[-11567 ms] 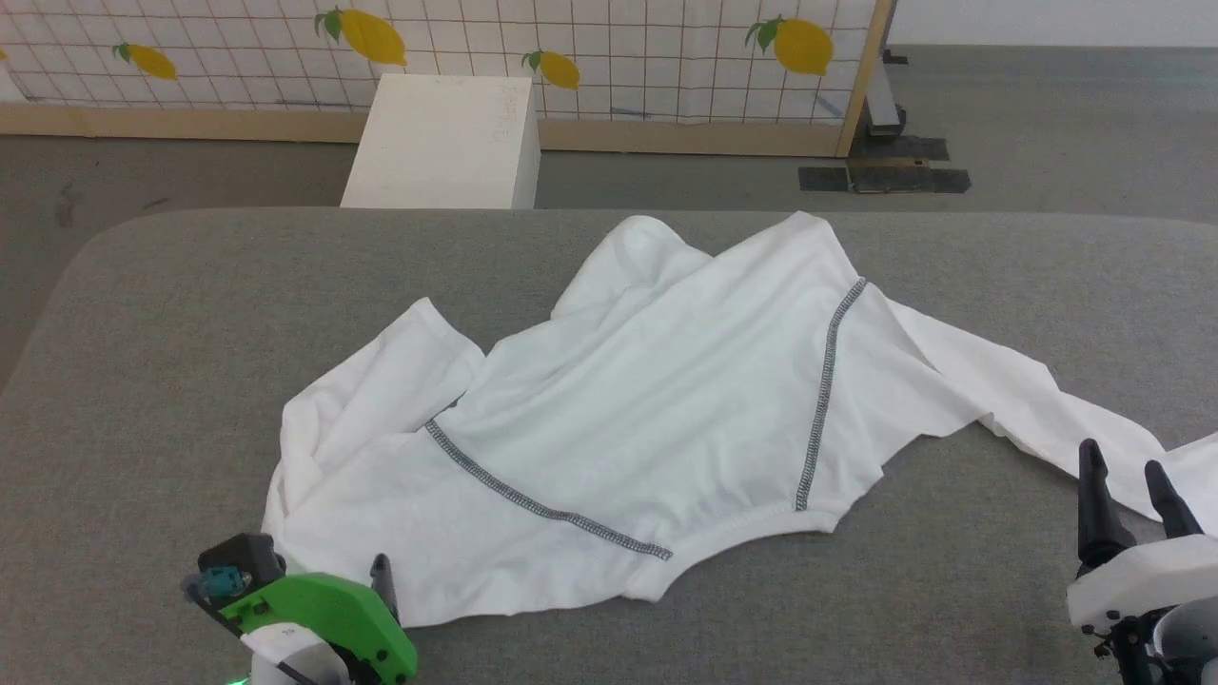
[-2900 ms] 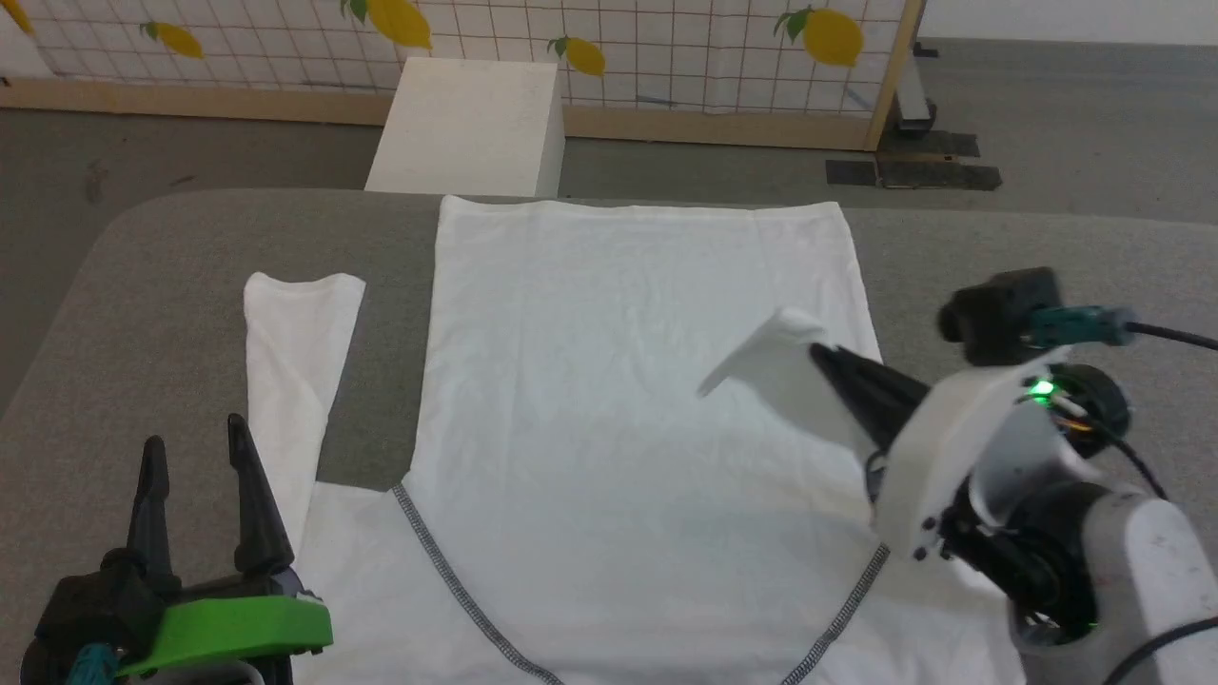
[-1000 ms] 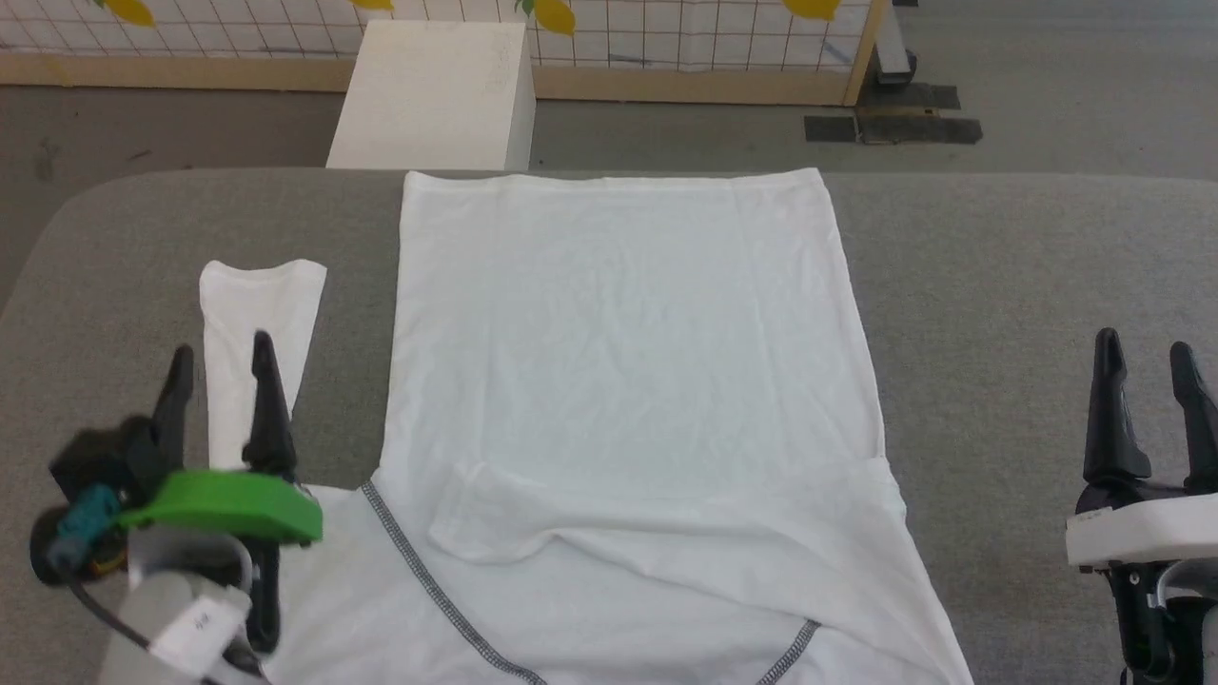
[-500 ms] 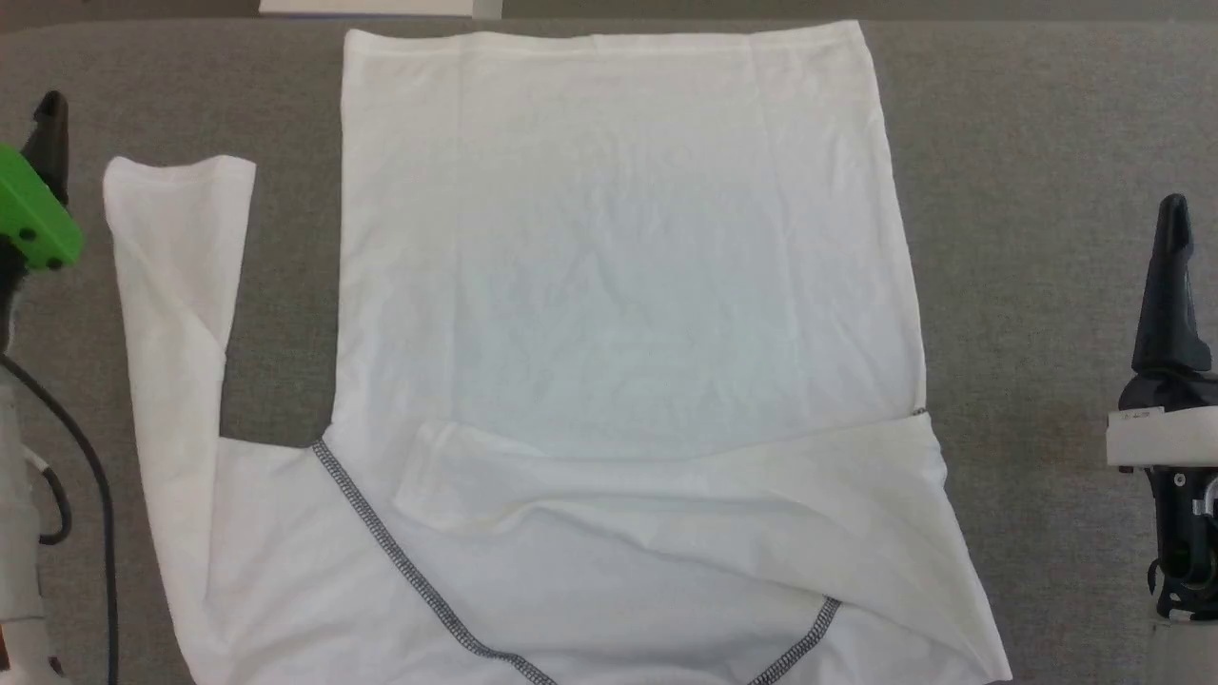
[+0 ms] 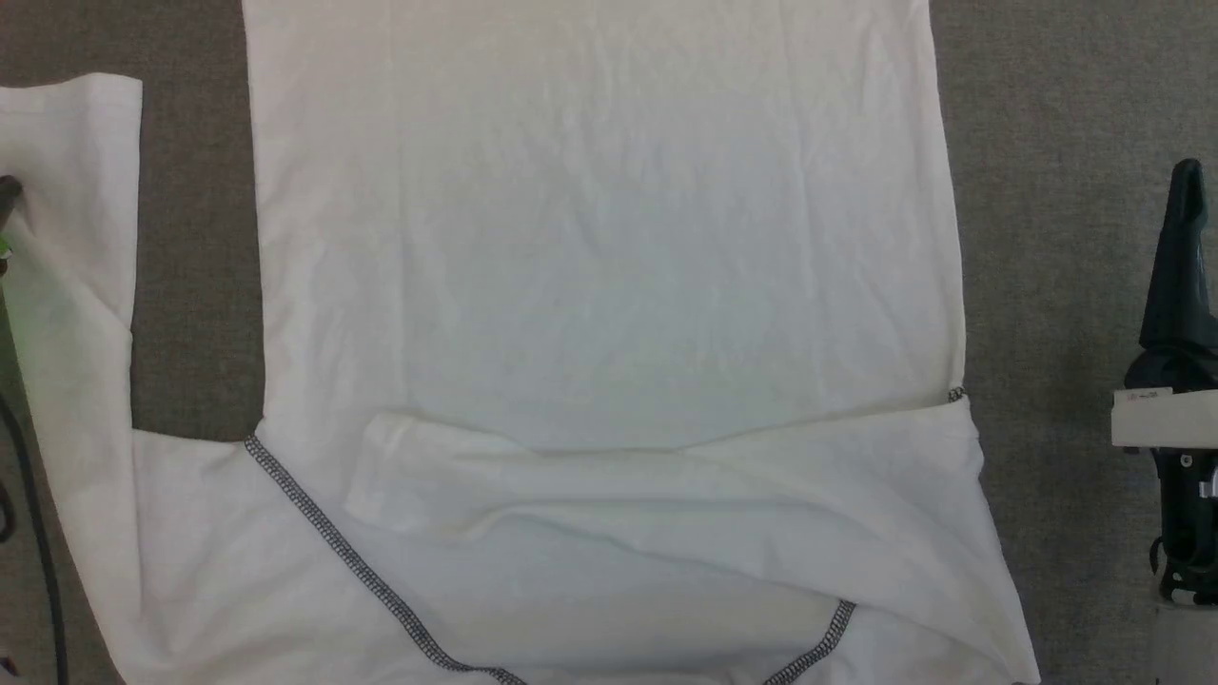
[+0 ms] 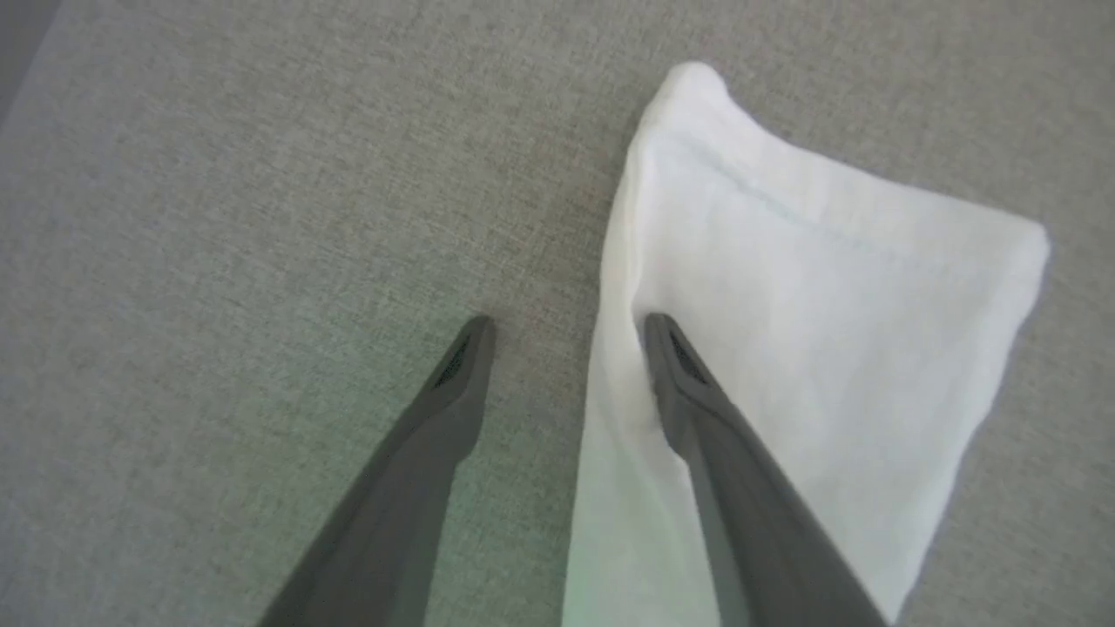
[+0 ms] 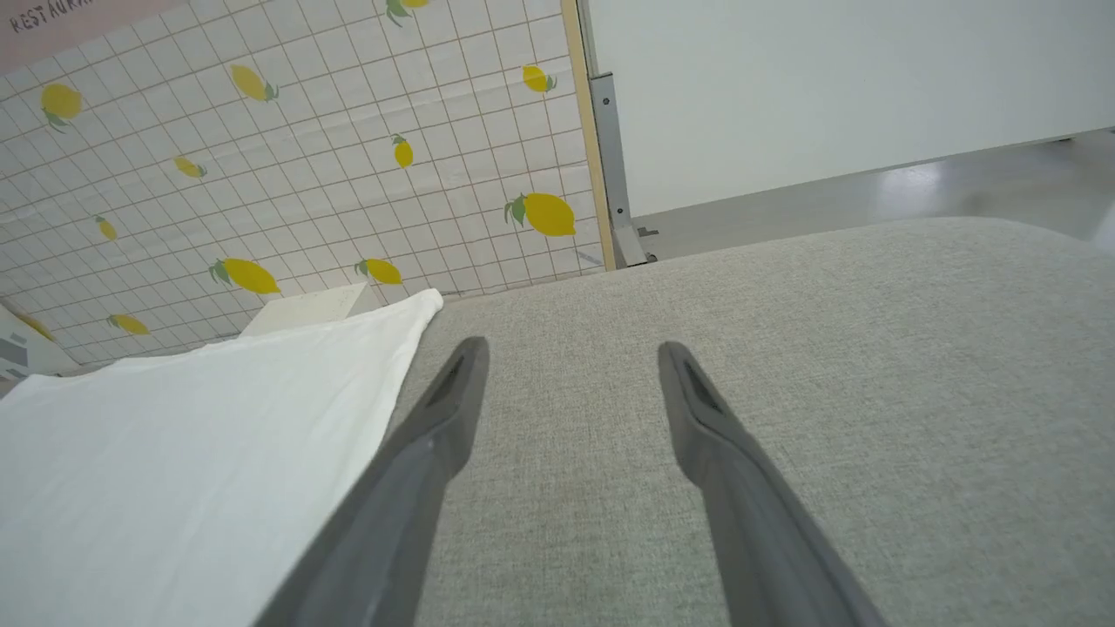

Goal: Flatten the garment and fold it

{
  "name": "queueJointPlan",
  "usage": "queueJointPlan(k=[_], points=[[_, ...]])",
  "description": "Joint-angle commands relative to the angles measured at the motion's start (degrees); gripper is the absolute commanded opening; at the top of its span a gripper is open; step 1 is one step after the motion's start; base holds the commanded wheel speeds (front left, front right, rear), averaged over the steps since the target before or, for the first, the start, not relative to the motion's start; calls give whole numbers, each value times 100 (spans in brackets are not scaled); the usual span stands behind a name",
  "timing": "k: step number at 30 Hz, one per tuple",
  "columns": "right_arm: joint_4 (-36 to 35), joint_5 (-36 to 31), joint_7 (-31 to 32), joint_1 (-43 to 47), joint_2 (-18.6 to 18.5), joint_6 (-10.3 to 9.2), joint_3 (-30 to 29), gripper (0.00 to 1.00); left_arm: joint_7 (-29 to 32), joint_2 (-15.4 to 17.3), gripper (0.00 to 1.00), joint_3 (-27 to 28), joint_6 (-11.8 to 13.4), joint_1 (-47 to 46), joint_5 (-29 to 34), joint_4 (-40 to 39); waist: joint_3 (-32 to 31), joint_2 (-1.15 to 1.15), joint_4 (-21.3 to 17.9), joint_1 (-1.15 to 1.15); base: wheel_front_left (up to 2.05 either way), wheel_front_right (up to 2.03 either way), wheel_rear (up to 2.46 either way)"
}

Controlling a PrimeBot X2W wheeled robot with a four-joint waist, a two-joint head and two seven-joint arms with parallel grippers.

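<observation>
The white garment (image 5: pixel 599 285) lies spread flat on the grey table (image 5: pixel 1047 190), back up, with dark zigzag stitching (image 5: pixel 333 542) near its lower end. One sleeve (image 5: pixel 666 504) is folded across the body. The other sleeve (image 5: pixel 76 285) lies straight along the left side. My left gripper (image 6: pixel 566 326) is open and straddles that sleeve's edge near the cuff (image 6: pixel 827 287): one finger rests on the cloth, the other on bare table. My right gripper (image 7: pixel 571 348) hangs open over bare table to the right of the garment, and one of its fingers (image 5: pixel 1180 266) stands at the head view's right edge.
Behind the table's far edge stand a white box (image 7: pixel 305 309) and a tiled, lemon-printed panel (image 7: pixel 305 174) with a metal post (image 7: pixel 610 165). Bare grey table runs along the garment's right side (image 7: pixel 784 348) and between the left sleeve and the body (image 5: pixel 195 285).
The head camera has dipped closer to the table, so the box and the wall have left its picture. The left gripper has slid to the view's left edge by the sleeve. The garment lay crumpled at first and is now spread flat.
</observation>
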Motion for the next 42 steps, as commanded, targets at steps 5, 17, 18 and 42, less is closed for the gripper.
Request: queueJointPlan(k=[5, 17, 18, 42], points=[[149, -2, -59, -30, 3, -9, 1, 100, -1390, -302, 0, 755, 31, 348, -455, 152, -422, 0, 146, -1, 0, 0, 0], [621, 196, -172, 530, 3, -9, -139, 100, -3109, 25, 0, 1718, -430, 1258, -723, 550, -1687, 0, 528, -1, 0, 0, 0], [655, 210, -179, 566, 3, -9, -122, 100, -3204, 2, 0, 1735, -516, 1336, -747, 481, -1788, 0, 554, -1, 0, 0, 0], [1104, 457, -248, 901, 3, -9, 391, 100, -3161, -2527, 0, -3691, -584, 2319, -802, -2343, -2500, 0, 166, -1, 0, 0, 0]])
